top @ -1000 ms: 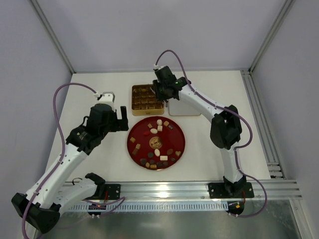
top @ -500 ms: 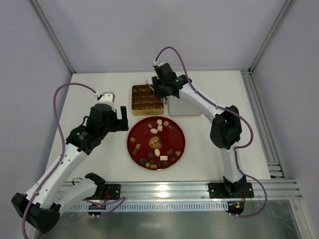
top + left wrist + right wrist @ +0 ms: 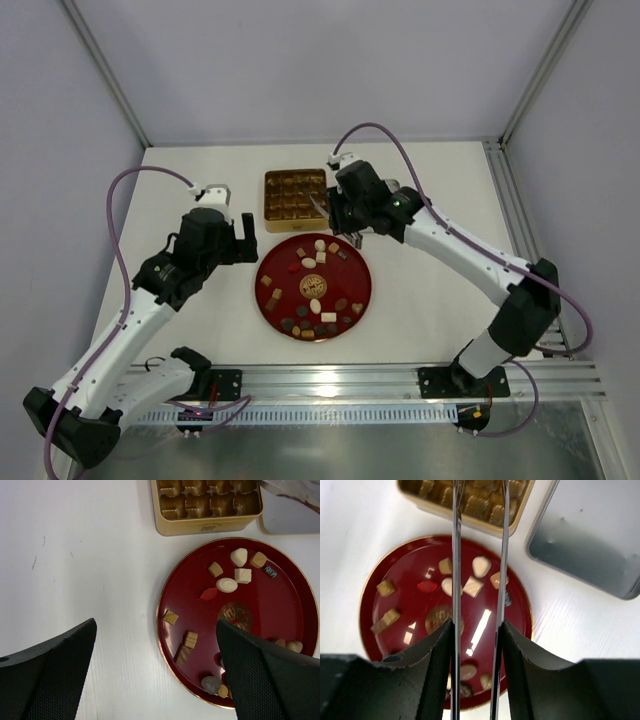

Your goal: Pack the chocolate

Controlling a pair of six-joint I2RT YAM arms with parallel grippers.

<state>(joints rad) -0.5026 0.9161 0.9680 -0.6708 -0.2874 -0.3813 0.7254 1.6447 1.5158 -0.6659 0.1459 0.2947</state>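
Note:
Many small chocolate pieces [image 3: 315, 285] in brown, tan and cream lie on the red round plate [image 3: 262, 290]; they also show in the left wrist view [image 3: 227, 584] and the right wrist view [image 3: 472, 586]. The gold box [image 3: 296, 194] behind the plate holds a brown tray with mostly empty compartments [image 3: 200, 505]. My right gripper [image 3: 345, 215] [image 3: 476, 625] is shut on metal tongs [image 3: 455, 555], whose two blades hang over the plate's far edge and the box; their tips run out of view. My left gripper [image 3: 238, 240] [image 3: 155, 630] is open and empty, above the table at the plate's left edge.
A silver lid [image 3: 585, 545] lies right of the gold box, mostly under my right arm in the top view. White table [image 3: 200, 180] spreads to the left, with a metal rail [image 3: 520, 230] along its right edge.
My right arm has swung out to the right and drawn its gripper with the tongs from over the box and lid back toward the plate's far edge. The left arm has not moved.

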